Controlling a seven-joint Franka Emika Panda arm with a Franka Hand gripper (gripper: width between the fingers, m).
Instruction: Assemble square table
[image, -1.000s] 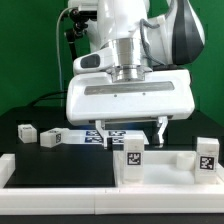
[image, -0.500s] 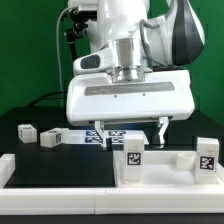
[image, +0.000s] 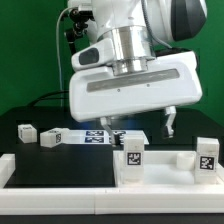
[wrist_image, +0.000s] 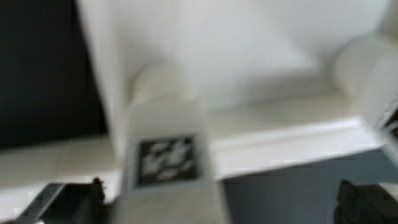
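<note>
Item: square table, parts loose on black table (image: 70, 150)
- Tabletop (image: 60, 172): flat white panel w/ raised rim, near right
- Far-left leg (image: 27, 131): small tagged block at far left; second leg (image: 50, 138) just right of it, both beyond the tabletop
- Upright leg (image: 132, 155): stands at the left end of the tabletop, tag facing near side; wrist view shows a tagged leg (wrist_image: 167, 150), prob. the same, can't confirm
- Right leg (image: 208, 155): upright at ext. view's right edge, tag facing near side
- Marker board (image: 100, 136): flat, tagged, far centre, behind the upright leg
- Hand (image: 137, 125): tilted, above the upright leg and clear of it; fingers (image: 168, 122) spread wide, the leg's top between them; wrist view agrees, hand (wrist_image: 217, 200) w/ dark fingertips (wrist_image: 71, 203) at opposite edges, white surfaces below blurred
</note>
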